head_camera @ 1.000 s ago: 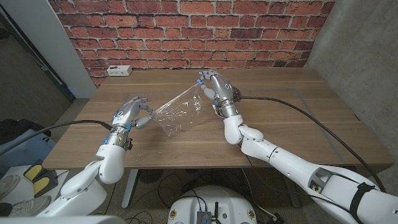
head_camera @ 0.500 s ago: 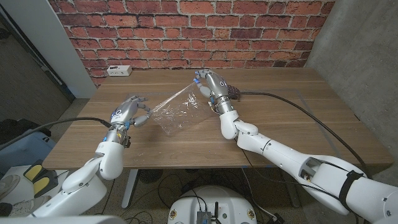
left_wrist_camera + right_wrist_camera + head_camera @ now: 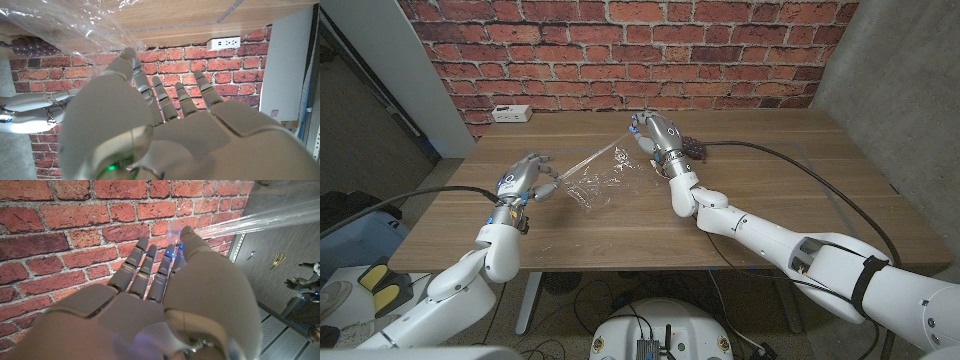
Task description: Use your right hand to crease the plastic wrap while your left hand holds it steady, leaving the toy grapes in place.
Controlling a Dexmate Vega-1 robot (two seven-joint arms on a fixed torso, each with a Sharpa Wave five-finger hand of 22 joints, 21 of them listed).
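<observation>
Wrap sits mid-table, slightly left of centre, crumpled and partly lifted, stretched between both hands. Left hand is at the wrap's left edge, fingers curled onto the film; the left wrist view shows the thumb and a finger against the sheet, so it's pinching it. Right hand is raised at the wrap's far right corner, with a taut strip of film running up to its fingertips; the right wrist view shows the film coming off the thumb tip, fingers held together and mostly straight, gripping the edge. Grapes lie on the table just right of the right hand, largely hidden behind it in the head view; they appear dark purple in the left wrist view, clear of the wrap. White power strip sits at the far left table edge against the brick wall. A black cable trails over the right side of the table from the right arm, and another cable runs off the left arm.
</observation>
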